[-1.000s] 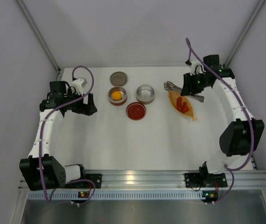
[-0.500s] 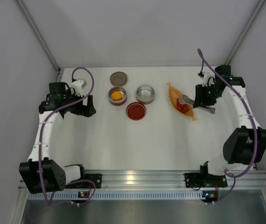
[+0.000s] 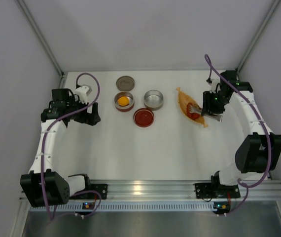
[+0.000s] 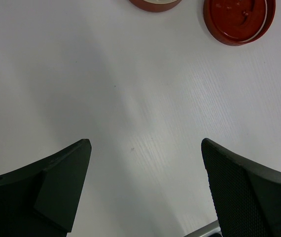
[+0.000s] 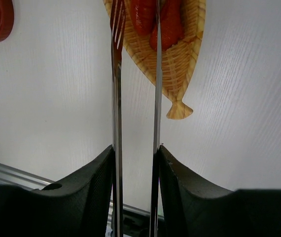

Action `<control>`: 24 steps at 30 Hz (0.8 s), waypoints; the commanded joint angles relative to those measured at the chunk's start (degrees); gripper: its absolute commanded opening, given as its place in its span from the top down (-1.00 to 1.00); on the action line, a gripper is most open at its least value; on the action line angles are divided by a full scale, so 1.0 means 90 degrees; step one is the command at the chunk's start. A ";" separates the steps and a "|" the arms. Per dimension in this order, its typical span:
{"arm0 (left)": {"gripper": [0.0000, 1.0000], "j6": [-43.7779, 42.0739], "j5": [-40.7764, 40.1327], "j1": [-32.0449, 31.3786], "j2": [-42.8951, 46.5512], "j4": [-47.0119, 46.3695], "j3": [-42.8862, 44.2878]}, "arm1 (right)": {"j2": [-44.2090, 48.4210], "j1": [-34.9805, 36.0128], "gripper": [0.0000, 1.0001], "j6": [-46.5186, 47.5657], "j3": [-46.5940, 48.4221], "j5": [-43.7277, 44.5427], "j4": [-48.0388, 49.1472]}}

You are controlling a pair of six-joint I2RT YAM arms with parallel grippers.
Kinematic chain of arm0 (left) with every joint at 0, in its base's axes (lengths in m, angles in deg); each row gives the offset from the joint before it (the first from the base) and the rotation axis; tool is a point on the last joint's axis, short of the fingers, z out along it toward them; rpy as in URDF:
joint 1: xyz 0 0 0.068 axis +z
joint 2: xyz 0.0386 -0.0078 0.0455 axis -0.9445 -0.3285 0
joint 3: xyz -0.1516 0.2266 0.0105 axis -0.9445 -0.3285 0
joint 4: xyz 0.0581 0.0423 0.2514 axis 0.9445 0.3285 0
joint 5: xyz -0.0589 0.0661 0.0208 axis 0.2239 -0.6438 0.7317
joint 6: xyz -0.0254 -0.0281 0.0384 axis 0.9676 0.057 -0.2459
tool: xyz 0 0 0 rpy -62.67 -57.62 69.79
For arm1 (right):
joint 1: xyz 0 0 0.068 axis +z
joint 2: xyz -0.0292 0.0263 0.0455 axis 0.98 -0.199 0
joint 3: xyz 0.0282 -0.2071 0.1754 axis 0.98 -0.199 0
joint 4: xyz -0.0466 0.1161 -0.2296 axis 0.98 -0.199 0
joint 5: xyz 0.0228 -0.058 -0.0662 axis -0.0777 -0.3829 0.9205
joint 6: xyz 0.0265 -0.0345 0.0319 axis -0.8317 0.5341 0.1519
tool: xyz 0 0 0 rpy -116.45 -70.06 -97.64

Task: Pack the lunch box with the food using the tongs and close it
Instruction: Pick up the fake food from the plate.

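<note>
My right gripper (image 5: 135, 148) is shut on the tongs (image 5: 116, 74), one thin metal arm pressed against each finger. The tongs' tips reach over the orange leaf-shaped dish (image 5: 185, 64), and one red slice (image 5: 141, 15) shows between the two arms; whether they touch it I cannot tell. From above, the right gripper (image 3: 210, 106) holds the tongs (image 3: 196, 108) over the dish (image 3: 184, 101) and its red slices (image 3: 193, 116). The round orange-yellow food (image 3: 123, 101) lies in the lunch box's left tin (image 3: 118, 105). My left gripper (image 3: 93, 114) hangs open at the left, holding nothing.
An empty metal tin (image 3: 154, 98) stands between the filled tin and the dish. A red lid (image 3: 144, 117) lies in front of the tins and a grey lid (image 3: 125, 82) behind them. The left wrist view shows the red lid (image 4: 239, 17) ahead of the open left gripper (image 4: 145, 143).
My right gripper has carried the tongs from behind the dish to over it, tips now at the red slices. The left arm has barely moved.
</note>
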 commanded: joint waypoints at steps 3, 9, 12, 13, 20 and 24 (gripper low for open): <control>-0.96 -0.0138 -0.0021 0.0039 0.0183 -0.0001 -0.0134 | -0.0158 0.0462 0.23 -0.0319 0.0110 0.0331 0.0324; -0.96 -0.0157 0.0009 0.0039 0.0251 -0.0070 -0.0241 | -0.0411 0.0618 0.24 -0.0553 0.0266 0.0536 0.0354; -0.96 -0.0187 0.0028 0.0039 0.0319 -0.0080 -0.0271 | -0.0539 0.0628 0.24 -0.0573 0.0402 0.0702 0.0324; -0.96 -0.0196 0.0028 0.0039 0.0329 -0.0099 -0.0281 | -0.0558 0.0628 0.24 -0.0573 0.0432 0.0722 0.0314; -0.96 -0.0196 0.0048 0.0039 0.0368 -0.0158 -0.0369 | -0.0607 0.0628 0.23 -0.0622 0.0491 0.0703 0.0324; -0.96 -0.0187 0.0038 0.0039 0.0349 -0.0187 -0.0359 | -0.0744 0.0638 0.22 -0.0632 0.0530 0.0663 0.0344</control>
